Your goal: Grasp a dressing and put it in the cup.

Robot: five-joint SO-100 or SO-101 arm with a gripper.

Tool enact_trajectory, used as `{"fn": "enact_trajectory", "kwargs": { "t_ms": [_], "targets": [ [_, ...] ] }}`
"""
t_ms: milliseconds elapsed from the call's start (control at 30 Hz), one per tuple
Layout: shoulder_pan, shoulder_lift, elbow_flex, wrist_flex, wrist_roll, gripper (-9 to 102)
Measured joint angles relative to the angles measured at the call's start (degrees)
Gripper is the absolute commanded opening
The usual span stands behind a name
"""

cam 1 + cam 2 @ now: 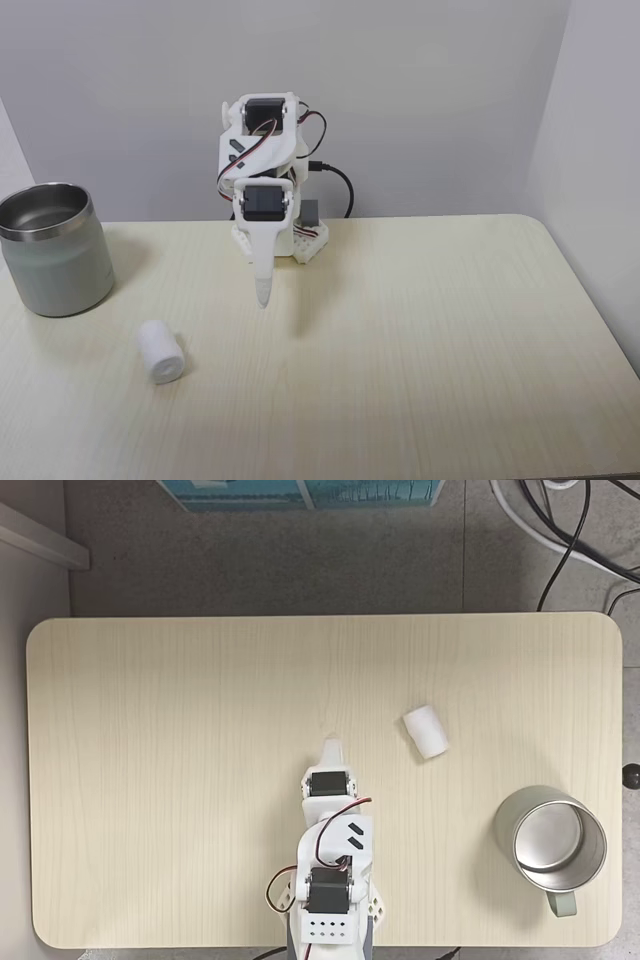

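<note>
The white plastic gripper (329,748), fingers pressed together and holding nothing, is pointing toward 12 o'clock in the top-down fixed view. The small white gauze roll (425,731) is lying on the pale wooden table (180,730) at its 3 o'clock, axis running 11-to-5, with the grey-green steel-rimmed cup (551,845) beyond at 4 o'clock.

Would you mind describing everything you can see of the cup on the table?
The cup is a wide, squat tumbler with matte grey-green sides, a shiny steel rim and a steel interior that looks empty. The view from above shows a small grey-green handle on its side nearest the table's edge. It stands upright on the light wooden table, near a corner, at the left in the front view. Nothing touches it; the white dressing lies on its side a little way off, and the gripper is well clear.
</note>
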Motion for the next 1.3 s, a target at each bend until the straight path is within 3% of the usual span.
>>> {"fn": "enact_trajectory", "kwargs": {
  "t_ms": [1300],
  "targets": [
    [3.4, 0.2, 3.0, 1.4, 2.8, 0]
  ]
}}
